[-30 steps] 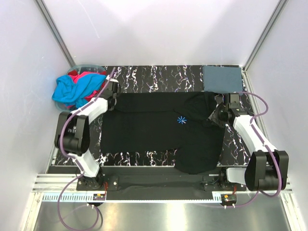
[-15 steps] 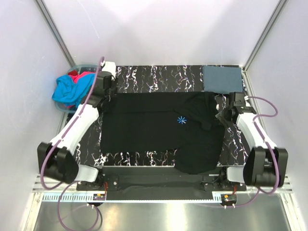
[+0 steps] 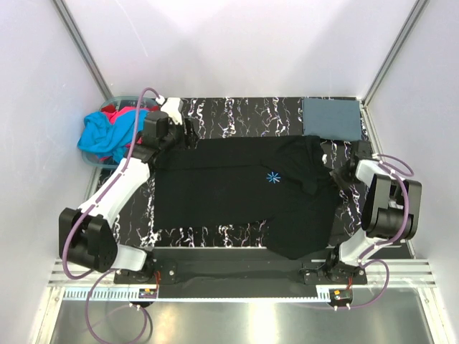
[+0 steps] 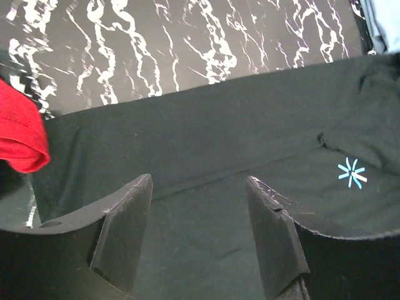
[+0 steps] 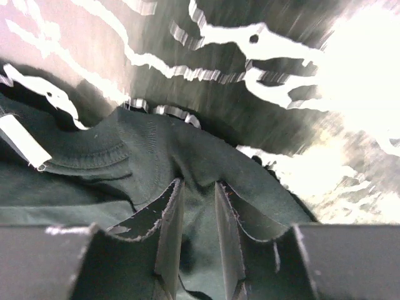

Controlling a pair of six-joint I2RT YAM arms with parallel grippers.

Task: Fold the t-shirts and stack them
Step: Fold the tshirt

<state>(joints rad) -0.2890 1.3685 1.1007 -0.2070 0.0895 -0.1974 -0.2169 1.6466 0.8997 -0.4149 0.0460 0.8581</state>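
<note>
A black t-shirt (image 3: 237, 197) with a small light-blue starburst (image 3: 271, 177) lies spread across the table. My left gripper (image 3: 188, 133) hovers over its far left corner; in the left wrist view the left gripper (image 4: 199, 181) stands open above the black t-shirt (image 4: 206, 137), holding nothing. My right gripper (image 3: 338, 173) sits low at the shirt's right edge near the collar. In the right wrist view the right gripper (image 5: 199, 187) is shut on a bunched fold of the black t-shirt (image 5: 150, 156). A folded slate blue-grey t-shirt (image 3: 331, 118) lies at the back right corner.
Cyan (image 3: 107, 135) and red (image 3: 120, 113) shirts are heaped in a pale plastic tub (image 3: 116, 99) at the back left; the red cloth (image 4: 19, 134) shows beside my left fingers. The black marbled mat (image 3: 237, 115) is bare behind the shirt. White walls close in on both sides.
The left gripper has opened, let go of the shirt's left corner and moved back and to the right. The right gripper has shifted right toward the table edge and narrowed on the cloth.
</note>
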